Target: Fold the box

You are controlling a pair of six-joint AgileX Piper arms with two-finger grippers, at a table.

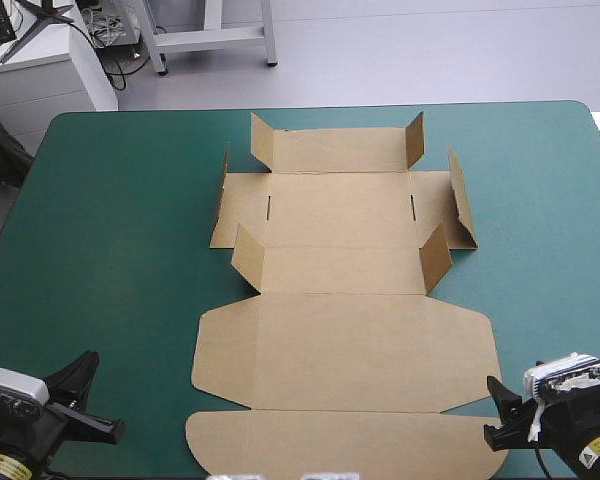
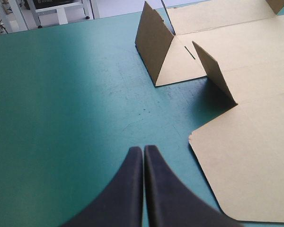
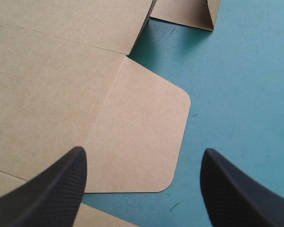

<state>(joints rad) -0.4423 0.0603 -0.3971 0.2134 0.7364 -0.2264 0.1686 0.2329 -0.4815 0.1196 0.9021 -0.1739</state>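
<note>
The brown box [image 1: 340, 300] lies spread out in the middle of the table, its broad panels flat and several small flaps at the far half standing up. My left gripper [image 1: 85, 385] sits at the near left corner of the table, shut, its fingers [image 2: 143, 153] meeting in a point over bare teal-green cover, left of the box [image 2: 246, 132]. My right gripper [image 1: 500, 405] is at the near right, open, its fingers [image 3: 61, 179] spread above the rounded side flap of the box [image 3: 137, 137]. Neither gripper touches the board.
Teal-green cover [image 1: 110, 250] lies bare to the left and right of the box. The table's far edge runs close behind the box's upright flaps. A white desk corner [image 1: 40, 80] stands beyond the far left corner.
</note>
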